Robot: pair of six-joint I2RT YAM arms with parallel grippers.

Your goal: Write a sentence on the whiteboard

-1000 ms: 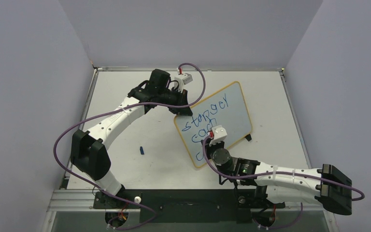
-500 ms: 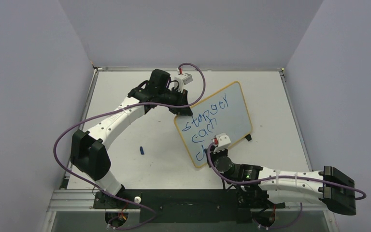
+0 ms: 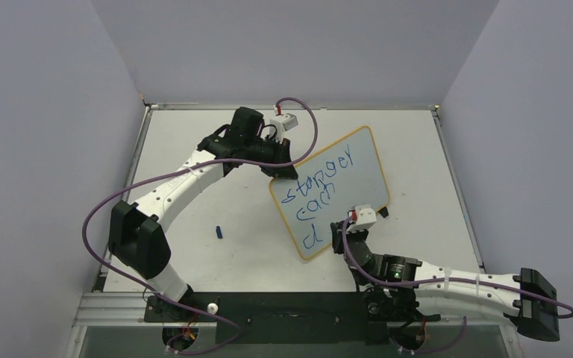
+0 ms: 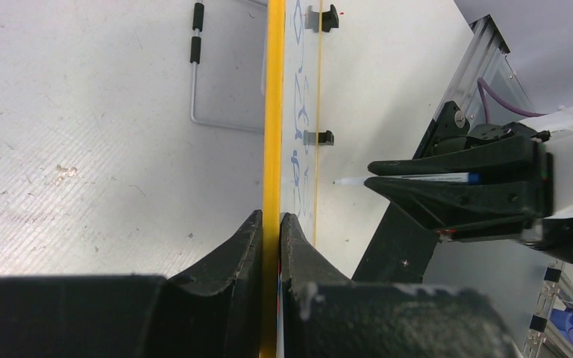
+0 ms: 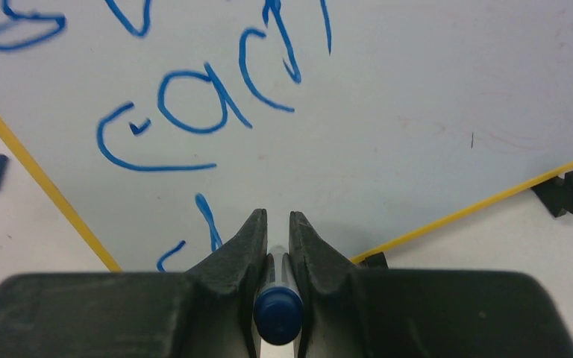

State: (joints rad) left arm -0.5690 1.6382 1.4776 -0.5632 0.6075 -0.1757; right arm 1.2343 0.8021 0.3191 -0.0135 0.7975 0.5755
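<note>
Enclosure: a white, scuffed table [image 3: 194, 149] with plain grey walls [image 3: 45, 112] on three sides.

The whiteboard [image 3: 362, 164] stands propped on the middle of the table, right of centre. In the top view its long axis runs diagonally from near-left to far-right, and its written face is turned toward the right arm. It is a glossy white panel with rounded corners and a thin yellow-orange frame. One small black foot [image 3: 383, 213] shows at its right corner.

The sentence [image 3: 317, 190] is blue marker script in three lines that follow the long axis. It reads roughly "stanger", "each" and a single "d".

The left gripper [image 4: 271, 218] is clenched on the board's frame at the upper-left edge, which it meets edge-on, with one finger on each face.

The right gripper [image 5: 277, 216] is clamped around a marker [image 5: 277, 313] with a blue butt. It sits low beside the board's near-right edge. The white tip points at the face below "each"; contact cannot be determined.

A small blue cap [image 3: 219, 233] lies on the table left of the board, well apart from it. Behind the board, a bent wire [image 4: 216, 119] with black sleeves rests on the table.
</note>
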